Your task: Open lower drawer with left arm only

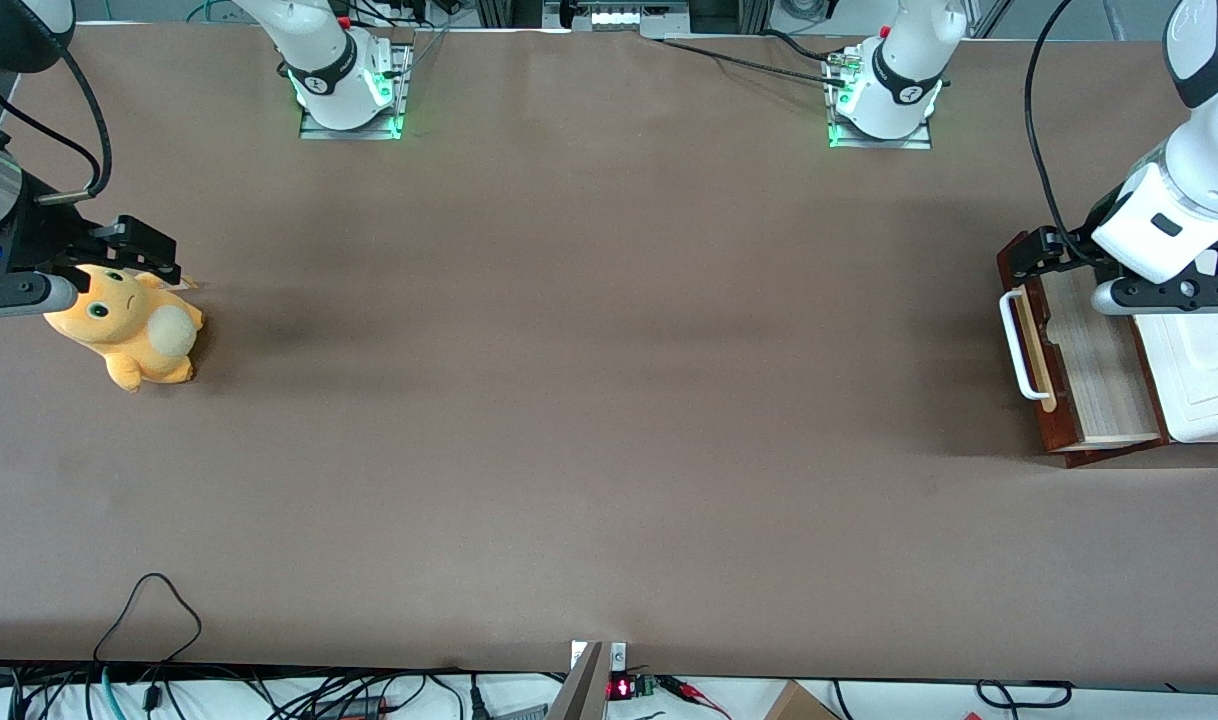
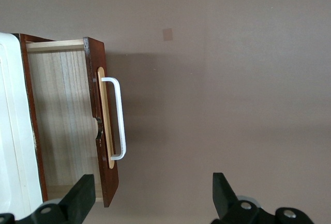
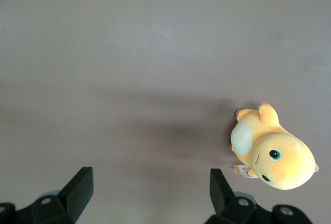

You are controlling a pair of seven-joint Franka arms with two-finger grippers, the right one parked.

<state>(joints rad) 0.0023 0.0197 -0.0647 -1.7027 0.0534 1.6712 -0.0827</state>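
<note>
- Lower drawer [image 1: 1089,370] sits at the working arm's end of the table [image 1: 589,400], roughly 3 o'clock from table centre in the front view; it's pulled out from under the white cabinet top [image 1: 1204,380], pale wood inside showing.
- Drawer front is dark red-brown w/ a white loop handle [image 1: 1021,345] on a pale strip, facing the parked arm's end of the table.
- Left arm [image 1: 1184,200] reaches down over the drawer; its gripper [image 1: 1037,252] hangs above the drawer's corner farthest from the front camera, approx 12 o'clock from the handle.
- Wrist view: gripper [image 2: 154,198] has fingers [image 2: 83,195] spread wide, nothing between them, no contact w/ the handle [image 2: 118,118]; one finger is over the drawer front's end, the other over bare table.
- Orange plush toy [image 1: 129,325] lies well apart, at approx 9 o'clock on the table.
</note>
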